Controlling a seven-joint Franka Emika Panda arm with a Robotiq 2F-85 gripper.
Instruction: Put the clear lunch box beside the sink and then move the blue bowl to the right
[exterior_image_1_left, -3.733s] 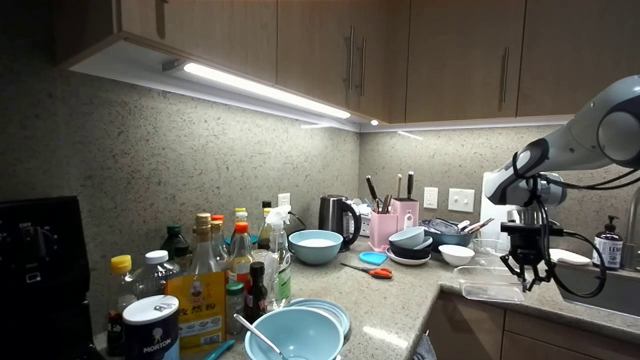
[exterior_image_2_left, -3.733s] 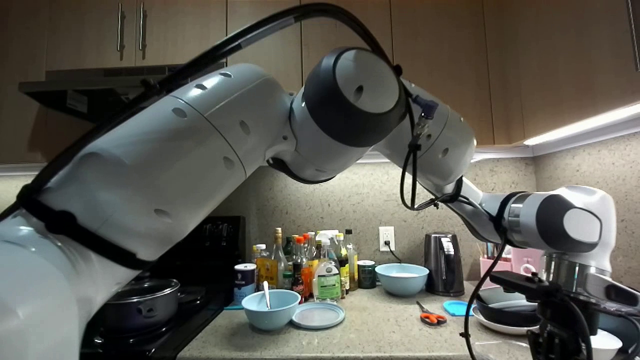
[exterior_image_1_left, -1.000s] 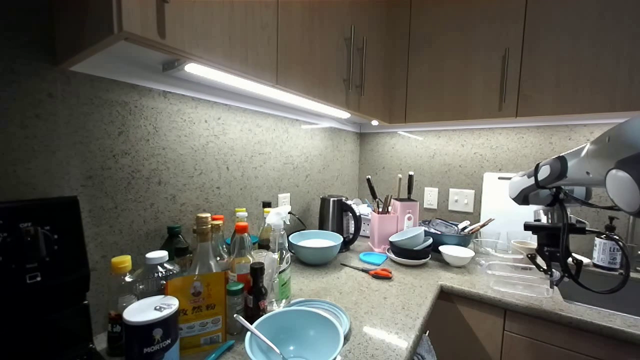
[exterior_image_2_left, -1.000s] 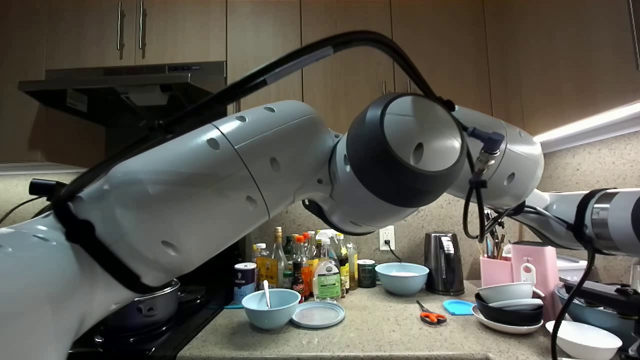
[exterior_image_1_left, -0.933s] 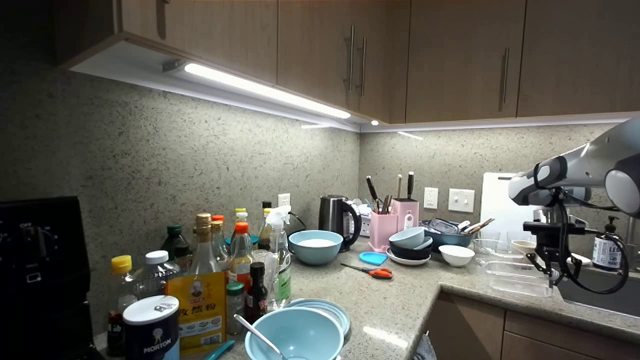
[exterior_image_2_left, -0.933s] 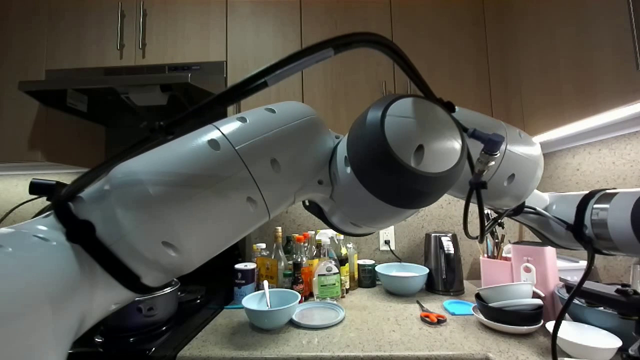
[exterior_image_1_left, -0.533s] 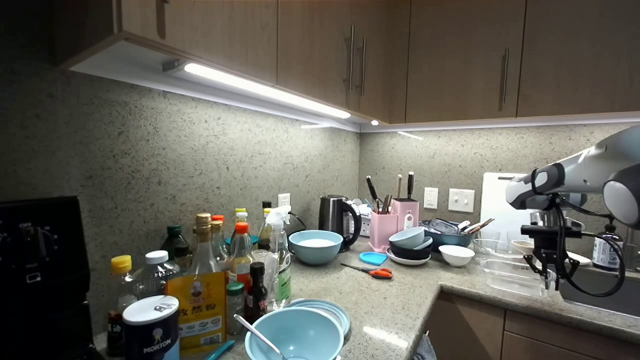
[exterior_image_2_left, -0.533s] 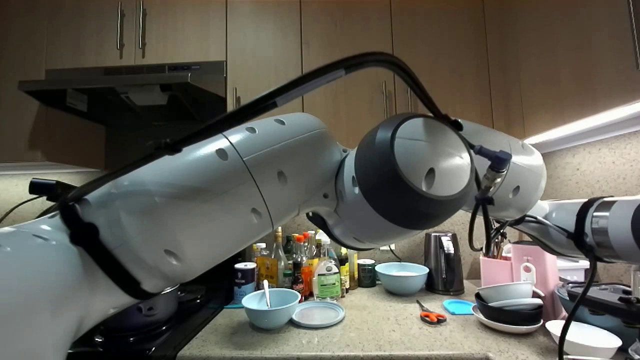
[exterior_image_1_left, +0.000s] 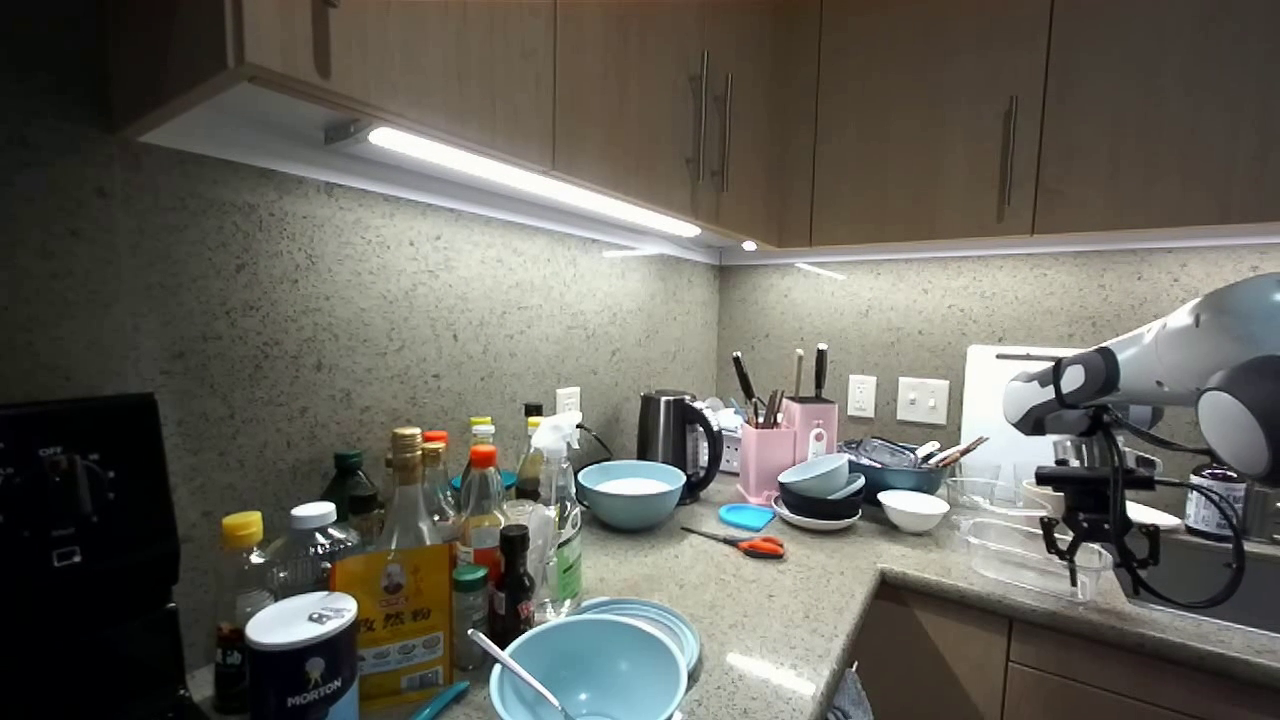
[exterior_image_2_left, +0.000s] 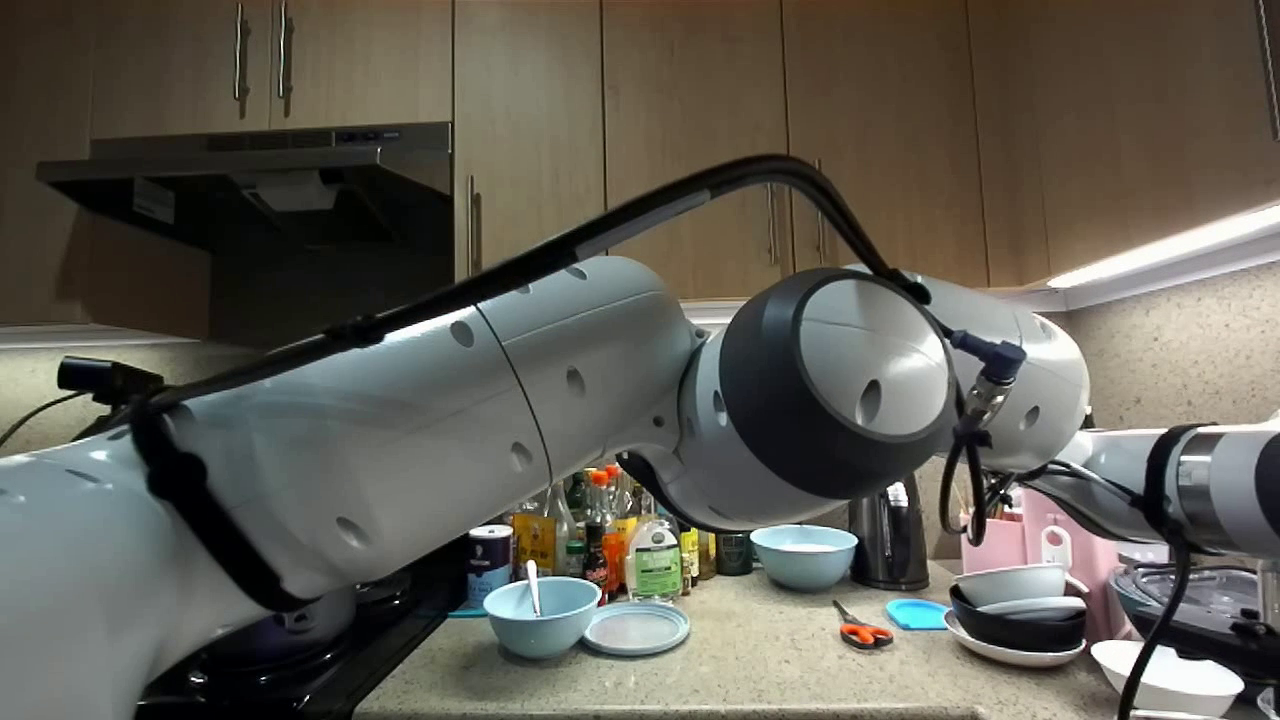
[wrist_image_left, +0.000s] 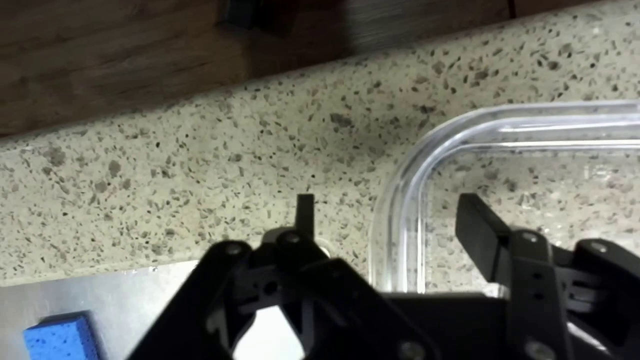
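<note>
The clear lunch box (exterior_image_1_left: 1030, 562) sits on the countertop just beside the sink (exterior_image_1_left: 1200, 582). In the wrist view the curved end wall of the lunch box (wrist_image_left: 400, 240) passes between the spread fingers of my gripper (wrist_image_left: 387, 215), with a gap on each side. One finger is over the inside of the box, the other outside it. An exterior view has my gripper (exterior_image_1_left: 1105, 572) low at the box's sink end. Two blue bowls show in both exterior views: a blue bowl (exterior_image_1_left: 610, 670) with a spoon at the front, and another blue bowl (exterior_image_1_left: 632, 500) by the kettle.
Stacked dishes (exterior_image_1_left: 820, 490), a white bowl (exterior_image_1_left: 912, 510) and clear containers (exterior_image_1_left: 985, 492) stand left of and behind the lunch box. Scissors (exterior_image_1_left: 760, 546) lie mid-counter. Bottles (exterior_image_1_left: 480, 510) crowd the wall. A blue sponge (wrist_image_left: 62, 337) lies in the sink.
Over some seconds the lunch box has moved right toward the sink. In the last second the arm has sunk lower and the gripper's fingers have spread away from the box wall.
</note>
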